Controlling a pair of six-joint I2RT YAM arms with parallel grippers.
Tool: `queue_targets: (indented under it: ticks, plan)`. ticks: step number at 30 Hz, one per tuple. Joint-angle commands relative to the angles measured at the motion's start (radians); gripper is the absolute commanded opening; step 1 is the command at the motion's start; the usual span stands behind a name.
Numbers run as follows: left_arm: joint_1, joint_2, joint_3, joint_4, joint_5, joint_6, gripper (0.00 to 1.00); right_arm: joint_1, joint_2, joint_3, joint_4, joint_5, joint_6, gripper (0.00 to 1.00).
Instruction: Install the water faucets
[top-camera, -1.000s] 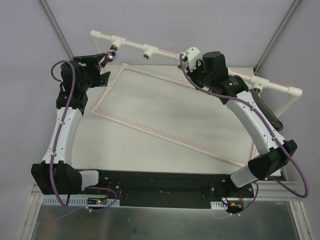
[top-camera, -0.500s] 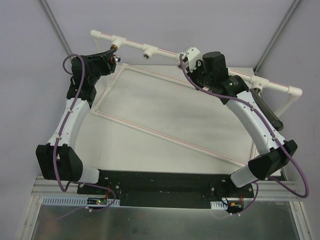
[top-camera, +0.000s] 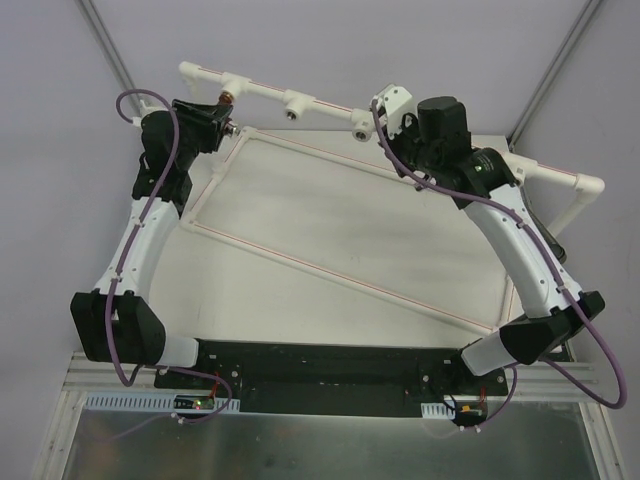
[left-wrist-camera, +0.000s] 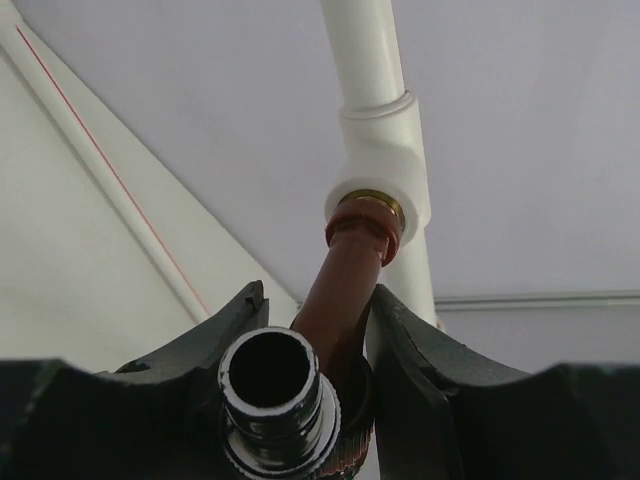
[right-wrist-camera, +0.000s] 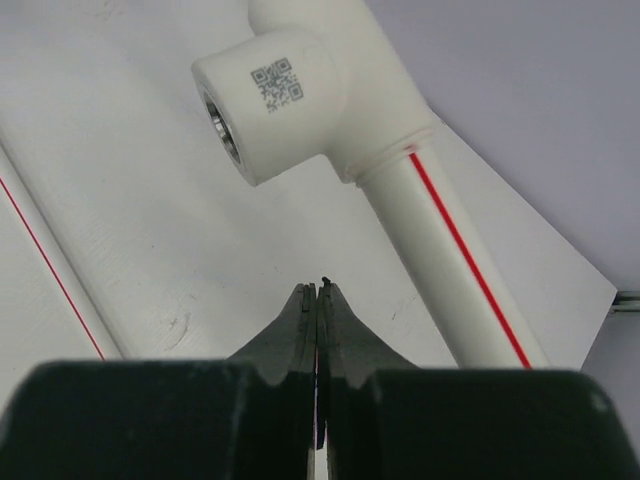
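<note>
Well, the only print in view is a small black square code (right-wrist-camera: 275, 82) on the side of a white tee (right-wrist-camera: 290, 95) in the right wrist view. It has no letters or words that I can read. A thin red line (right-wrist-camera: 465, 250) runs along the white pipe (right-wrist-camera: 440, 240) that comes out of this tee.

The right gripper (right-wrist-camera: 318, 290) hangs just in front of that tee, not touching it. Its two black fingers are pressed together with nothing between them.

The reddish-brown faucet (left-wrist-camera: 345, 290) is at the far left of the table (top-camera: 330, 230), up against the long pipe rail (top-camera: 260, 88). The left gripper (left-wrist-camera: 315, 300) pinches it around its brown body, one finger on each side. The faucet's long side runs from the fingers away from the robot, straight toward the rail. In the left wrist view it leans a little to the right as it goes up. Its far end, with a brown collar, touches the brass ring (left-wrist-camera: 370, 198) of the far-left tee (left-wrist-camera: 385, 150). How far it has gone into that hole I cannot tell. At the near end, a shiny silver spout (left-wrist-camera: 272, 385) with a round open mouth points back at the camera.
</note>
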Motion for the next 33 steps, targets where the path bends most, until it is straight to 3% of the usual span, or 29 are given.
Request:
queue_targets:
  ticks: [1, 8, 12, 17, 21, 25, 28, 33]
  plan:
    - [0.0, -0.045, 0.006, -0.123, -0.002, 0.513, 0.0, 0.004, -0.033, 0.119, -0.043, -0.01, 0.038, 0.14]
    - [-0.018, -0.058, 0.022, -0.202, 0.06, 1.079, 0.0, -0.008, 0.001, 0.281, -0.138, 0.04, 0.03, 0.73]
    - [-0.047, -0.073, 0.017, -0.219, 0.071, 1.332, 0.0, -0.036, 0.03, 0.305, -0.183, 0.034, 0.003, 0.82]
    - [-0.073, -0.094, 0.009, -0.225, 0.111, 1.633, 0.0, -0.061, 0.073, 0.301, -0.192, -0.01, -0.016, 0.83]
    - [-0.084, -0.127, -0.007, -0.224, 0.197, 1.857, 0.1, -0.076, 0.11, 0.302, -0.169, -0.01, -0.025, 0.76]
    - [-0.086, -0.166, -0.02, -0.222, 0.266, 1.968, 0.31, -0.078, 0.133, 0.297, -0.164, -0.047, -0.046, 0.61]
    - [-0.086, -0.209, -0.014, -0.224, 0.306, 1.948, 0.61, -0.079, 0.143, 0.277, -0.169, -0.052, -0.057, 0.49]
    - [-0.086, -0.274, 0.011, -0.195, 0.3, 1.761, 0.8, -0.078, 0.151, 0.246, -0.171, -0.049, -0.068, 0.08]
